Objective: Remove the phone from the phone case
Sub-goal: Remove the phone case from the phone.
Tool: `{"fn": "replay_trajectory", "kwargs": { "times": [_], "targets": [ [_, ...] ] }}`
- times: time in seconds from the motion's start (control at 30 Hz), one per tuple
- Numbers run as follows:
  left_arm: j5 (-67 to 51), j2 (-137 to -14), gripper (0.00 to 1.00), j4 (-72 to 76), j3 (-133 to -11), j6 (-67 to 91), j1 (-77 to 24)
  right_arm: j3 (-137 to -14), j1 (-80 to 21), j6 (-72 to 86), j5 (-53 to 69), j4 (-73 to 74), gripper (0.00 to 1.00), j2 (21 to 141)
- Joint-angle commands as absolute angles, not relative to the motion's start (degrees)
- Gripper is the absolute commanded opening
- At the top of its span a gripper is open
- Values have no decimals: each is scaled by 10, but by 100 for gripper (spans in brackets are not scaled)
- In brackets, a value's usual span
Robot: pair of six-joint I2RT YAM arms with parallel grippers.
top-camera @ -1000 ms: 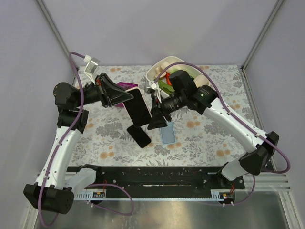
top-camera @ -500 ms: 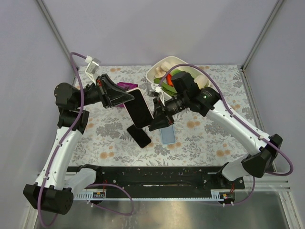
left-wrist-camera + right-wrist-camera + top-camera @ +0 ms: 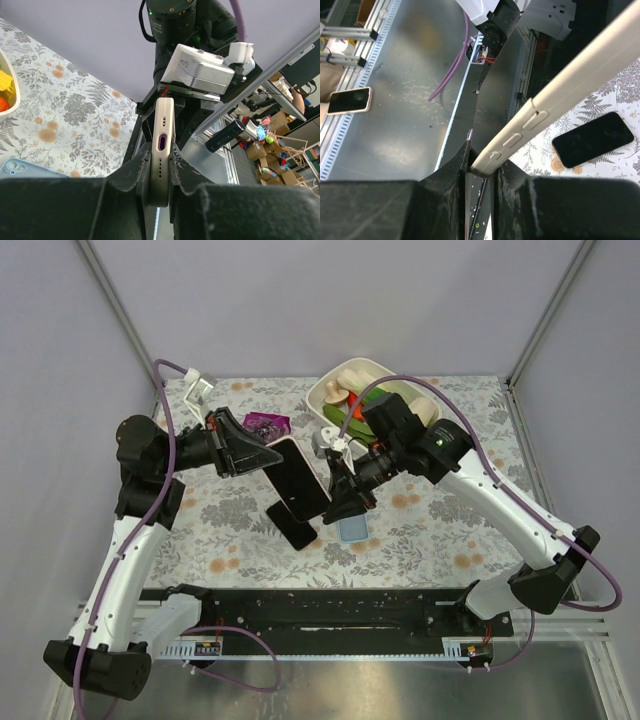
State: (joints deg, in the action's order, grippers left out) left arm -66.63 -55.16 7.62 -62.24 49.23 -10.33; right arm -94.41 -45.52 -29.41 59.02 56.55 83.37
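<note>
From above, the phone [image 3: 297,478] hangs over the table [image 3: 450,540] (dark face up), the blue case [image 3: 351,531] at its five o'clock. Left wrist: left gripper [image 3: 160,160] pinches its port end. Right wrist: right gripper [image 3: 482,167] pinches its buttoned edge.

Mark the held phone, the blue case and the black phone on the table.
held phone [image 3: 298,475], top view, middle of screen
blue case [image 3: 350,530], top view, exposed lower end
black phone [image 3: 597,140], right wrist view, middle of screen

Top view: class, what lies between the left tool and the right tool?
The cream-edged phone spans that gap, pinched by the left tool at one end and the right tool at the other; the top view shows it.
</note>
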Motion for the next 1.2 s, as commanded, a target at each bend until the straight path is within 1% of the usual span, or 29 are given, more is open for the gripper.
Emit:
{"fn": "replay_trajectory", "kwargs": {
  "times": [0.0,0.27,0.53,0.63,0.8,1.17],
  "targets": [
    [-557,-565,0,3,-623,415,-79,-1021,-505,-410,664,661,0,790],
    [-519,-571,0,-41,-625,390,-83,-1067,-528,-438,671,708,0,809],
    [-519,-573,0,-48,-622,384,-88,-1087,-534,-456,672,730,0,821],
    [-526,-570,0,-34,-614,394,-89,-1097,-535,-467,671,740,0,823],
    [-539,-569,0,32,-577,447,-89,-1127,-536,-482,671,760,0,830],
    [-531,-571,0,40,-556,453,-93,-1175,-545,-490,681,787,0,852]
  ]
}}
